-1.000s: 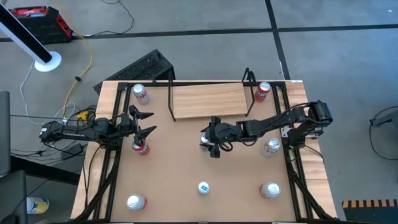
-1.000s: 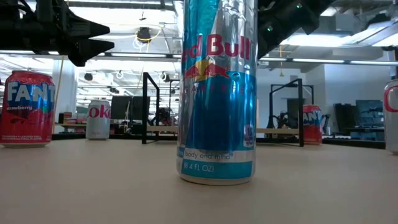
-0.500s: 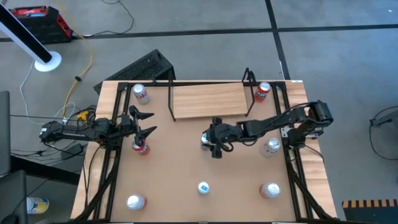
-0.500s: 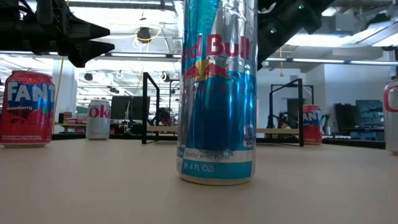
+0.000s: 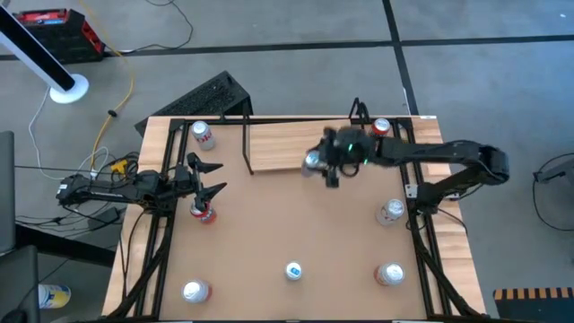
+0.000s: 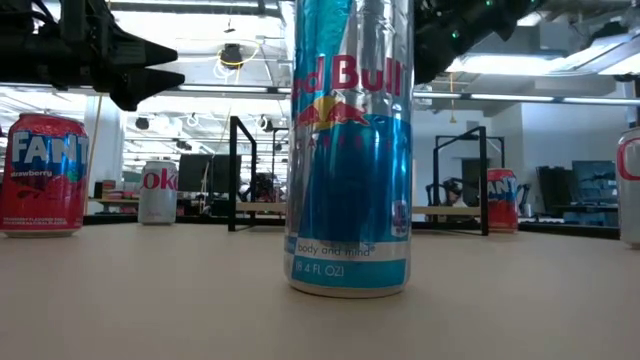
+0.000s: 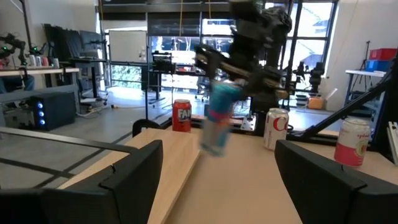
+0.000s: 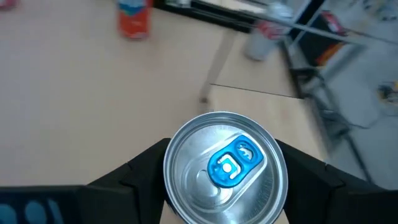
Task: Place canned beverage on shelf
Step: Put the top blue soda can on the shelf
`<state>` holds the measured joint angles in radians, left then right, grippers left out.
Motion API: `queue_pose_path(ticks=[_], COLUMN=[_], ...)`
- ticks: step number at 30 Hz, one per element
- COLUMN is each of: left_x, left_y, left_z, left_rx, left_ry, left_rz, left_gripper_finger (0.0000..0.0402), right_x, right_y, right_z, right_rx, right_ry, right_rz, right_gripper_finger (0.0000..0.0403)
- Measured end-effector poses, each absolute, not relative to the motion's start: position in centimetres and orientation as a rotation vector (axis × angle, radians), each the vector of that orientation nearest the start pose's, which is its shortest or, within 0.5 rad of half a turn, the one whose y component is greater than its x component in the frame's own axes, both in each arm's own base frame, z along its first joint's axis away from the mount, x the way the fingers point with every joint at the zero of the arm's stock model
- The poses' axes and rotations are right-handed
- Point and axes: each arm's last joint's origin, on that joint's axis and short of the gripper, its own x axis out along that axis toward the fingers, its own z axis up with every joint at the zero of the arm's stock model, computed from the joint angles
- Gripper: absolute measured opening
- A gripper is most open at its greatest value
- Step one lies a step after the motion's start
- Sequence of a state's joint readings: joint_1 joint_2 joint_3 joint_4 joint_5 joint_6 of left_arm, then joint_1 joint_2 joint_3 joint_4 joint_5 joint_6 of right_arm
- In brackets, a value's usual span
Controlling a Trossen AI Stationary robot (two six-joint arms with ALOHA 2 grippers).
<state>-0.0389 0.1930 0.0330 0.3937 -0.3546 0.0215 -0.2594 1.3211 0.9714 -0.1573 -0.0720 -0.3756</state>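
My right gripper is shut on a slim blue and silver can, held over the near edge of the shelf, a light-wood plank with black rod uprights. The can's silver top with its blue tab fills the right wrist view. The left wrist view shows the can blurred and above the table beside the plank. My left gripper is open and empty at the table's left, just beyond a red can. My right gripper pinches the can's upper side wall just under the rim between its two fingers, one on each side. The fingers come from above, slanting down. The can hangs roughly upright below them, clear of the table.
A white and red can stands at the far left and a red can by the shelf's right upright. A silver can stands at the right. Near the front stand a blue can and two others.
My right gripper has carried the blue can from the middle of the table toward the far edge and a little to the right, to the near edge of the shelf. It has closed on the can.
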Motion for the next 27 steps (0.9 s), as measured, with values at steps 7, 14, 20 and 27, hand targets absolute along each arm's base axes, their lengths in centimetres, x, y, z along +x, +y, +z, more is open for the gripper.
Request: queue_pose_path(ticks=[7,14,20,27], left_x=[10.5,10.5,10.5,10.5], left_y=[0.7,0.7,0.7,0.7], left_z=[19.6,19.6,19.7,19.7], left_rx=[-0.029,-0.027,-0.025,-0.026], left_ry=[-0.222,-0.228,-0.228,-0.228], left_rz=[0.337,0.349,0.348,0.348], left_gripper_finger=[0.0295,0.0295,0.0295,0.0295], right_x=[24.4,22.7,21.9,21.6], right_y=[-13.7,-17.6,-18.4,-18.3], right_z=[28.7,27.1,26.7,26.4], right_rx=[-0.212,-0.156,-0.14,-0.099], right_ry=[0.555,0.632,0.673,0.706], right_rz=[-0.143,-0.224,-0.234,-0.235], right_gripper_finger=[0.0267,0.0267,0.0267,0.0301])
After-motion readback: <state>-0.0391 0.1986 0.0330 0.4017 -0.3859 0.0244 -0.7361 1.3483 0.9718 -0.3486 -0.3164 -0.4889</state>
